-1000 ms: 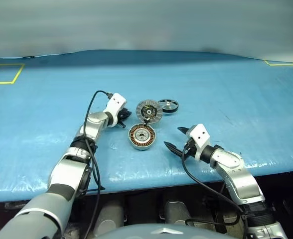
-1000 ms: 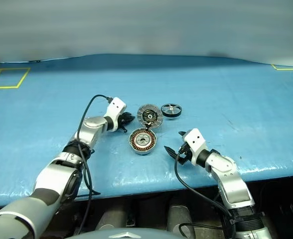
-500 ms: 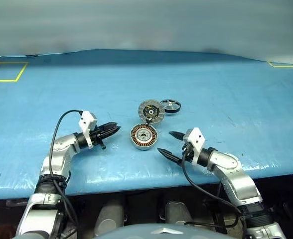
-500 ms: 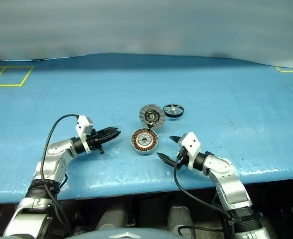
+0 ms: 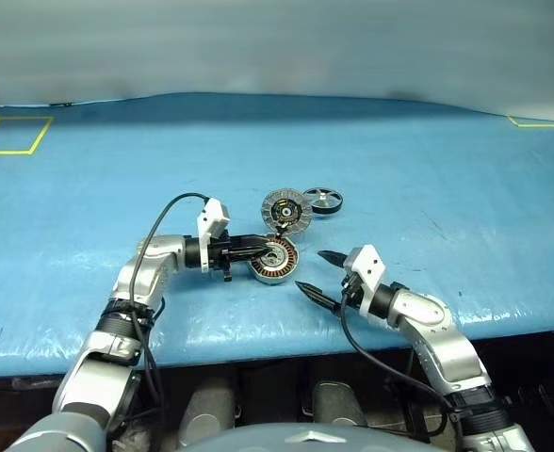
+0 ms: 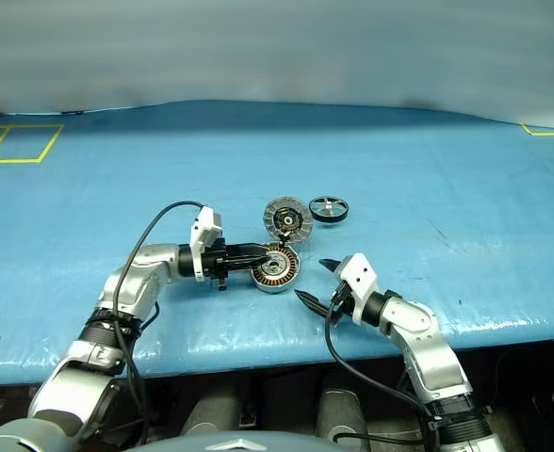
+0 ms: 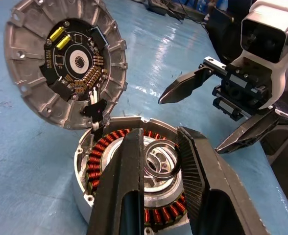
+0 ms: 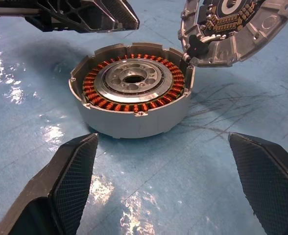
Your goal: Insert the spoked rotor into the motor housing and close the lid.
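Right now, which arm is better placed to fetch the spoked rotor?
Right, probably: the right fingers stand wide open and empty, nearer the spoked rotor; the left fingers hold a ring over the motor housing.

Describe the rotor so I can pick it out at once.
On the blue table, find the three round parts at the middle. The rotor is farthest away, right of the open lid. Only it has a black rim and bare silver spokes; the housing shows copper windings.

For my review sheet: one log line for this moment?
left gripper over motor housing | right gripper open | lid open | spoked rotor on table
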